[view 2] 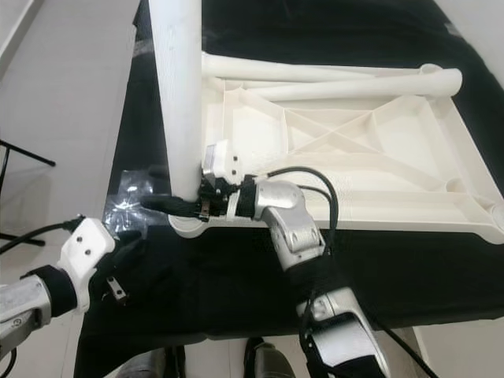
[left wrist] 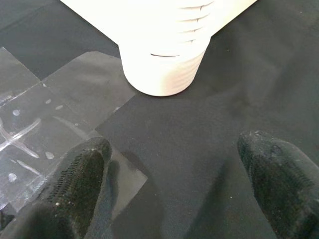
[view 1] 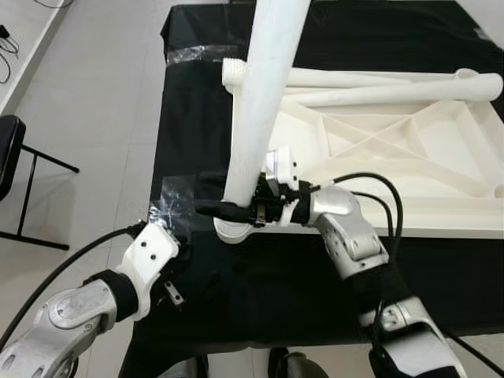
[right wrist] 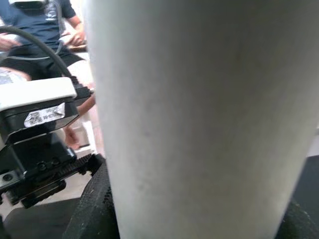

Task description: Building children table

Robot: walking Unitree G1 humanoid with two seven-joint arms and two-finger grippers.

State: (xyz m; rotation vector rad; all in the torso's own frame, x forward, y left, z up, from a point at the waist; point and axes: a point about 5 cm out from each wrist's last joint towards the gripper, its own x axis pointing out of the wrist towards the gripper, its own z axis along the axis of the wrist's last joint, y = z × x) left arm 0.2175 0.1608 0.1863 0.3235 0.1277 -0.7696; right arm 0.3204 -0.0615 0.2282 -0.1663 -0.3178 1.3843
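A white children's table top (view 1: 409, 157) lies upside down on a black cloth. A long white table leg (view 1: 260, 102) stands upright in the threaded socket (left wrist: 164, 64) at its near left corner. My right gripper (view 1: 230, 209) is shut on the leg's lower end, just above the socket. In the right wrist view the leg (right wrist: 199, 119) sits between the black fingers (right wrist: 92, 214). My left gripper (left wrist: 174, 189) hovers low over the cloth a little in front of that corner, open with nothing between its fingers (left wrist: 79, 184).
Two more white legs (view 1: 394, 87) lie across the far side of the table top. Clear tape (view 1: 169, 201) is stuck on the cloth by the corner. A black chair (view 1: 8, 157) stands on the tiled floor at the left. A person (right wrist: 45, 25) sits behind.
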